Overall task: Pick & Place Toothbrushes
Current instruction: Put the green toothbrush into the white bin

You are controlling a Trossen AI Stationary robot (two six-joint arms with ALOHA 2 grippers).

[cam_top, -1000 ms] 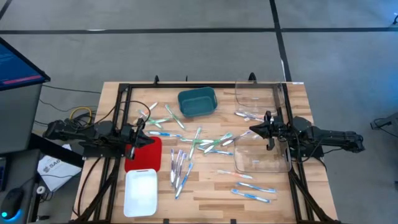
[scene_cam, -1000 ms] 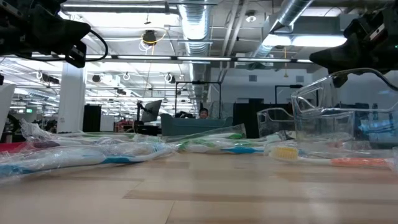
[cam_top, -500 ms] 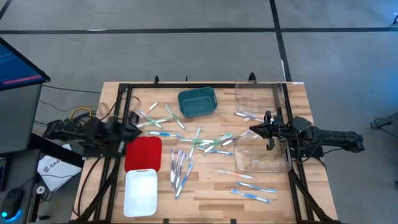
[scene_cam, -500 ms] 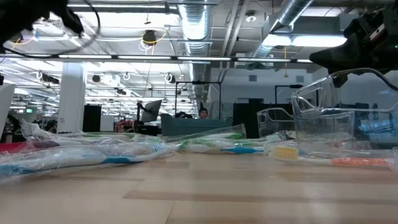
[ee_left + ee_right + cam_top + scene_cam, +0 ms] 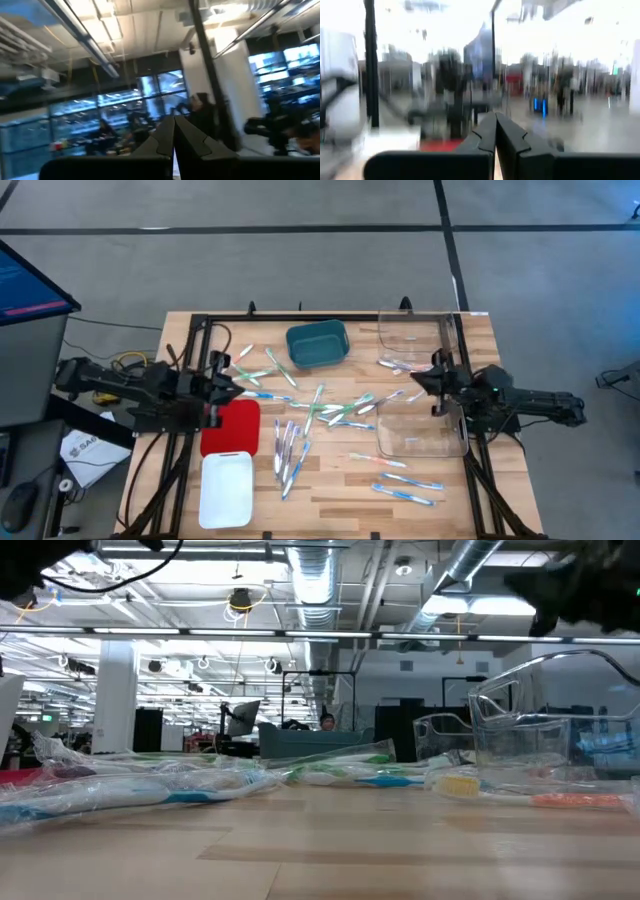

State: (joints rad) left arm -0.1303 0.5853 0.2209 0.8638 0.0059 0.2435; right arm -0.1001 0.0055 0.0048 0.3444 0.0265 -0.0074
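From the high view, the toothbrushes (image 5: 330, 412) lie scattered over the middle of the tabletop, with some nearer the right edge and the front edge. A teal bin (image 5: 317, 344) stands near the back edge. A red tray (image 5: 236, 425) and a white tray (image 5: 226, 488) lie toward the left front, and two clear bins (image 5: 420, 430) are at the right side. The left gripper (image 5: 228, 384) is above the back edge of the red tray, and the right gripper (image 5: 418, 383) is above the nearer clear bin's back edge. Both hold nothing.

In the low view, the toothbrushes (image 5: 150, 790) lie flat on the wood, and they seem to be in shiny clear wrappers. I judge them light and stiff, but the wrapper is probably slippery and will crumple. A grip across the middle of the handle, from above, seems the safest. Where they overlap, two may come up together.

The left wrist view shows the left gripper (image 5: 174, 142) with its fingers pressed together, pointing into the room and not at the table.

The right wrist view shows the same for the right gripper (image 5: 495, 136): fingers closed together, nothing between them.
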